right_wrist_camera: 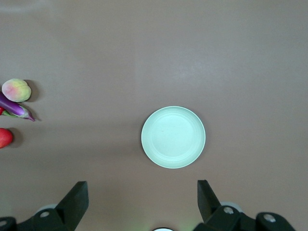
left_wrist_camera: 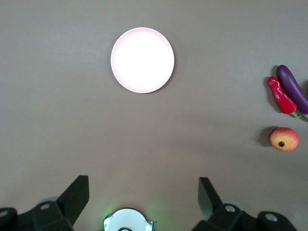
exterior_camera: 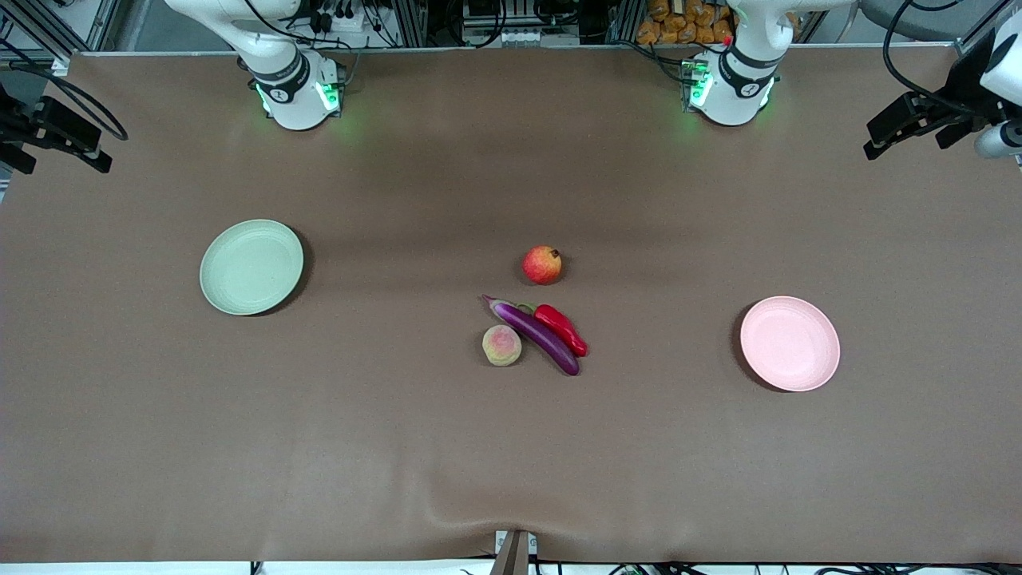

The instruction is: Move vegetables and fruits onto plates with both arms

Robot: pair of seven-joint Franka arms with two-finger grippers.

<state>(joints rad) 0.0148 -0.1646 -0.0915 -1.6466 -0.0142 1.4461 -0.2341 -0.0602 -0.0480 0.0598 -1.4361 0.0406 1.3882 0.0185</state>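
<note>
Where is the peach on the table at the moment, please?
In the front view the peach lies near the table's middle, touching or almost touching the eggplant on the side toward the right arm's end, nearer the camera than the pomegranate.

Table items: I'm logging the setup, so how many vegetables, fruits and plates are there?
Vegetables: 2, eggplant and chili pepper
Fruits: 2, pomegranate and peach
Plates: 2, green plate and pink plate
Total: 6
</note>
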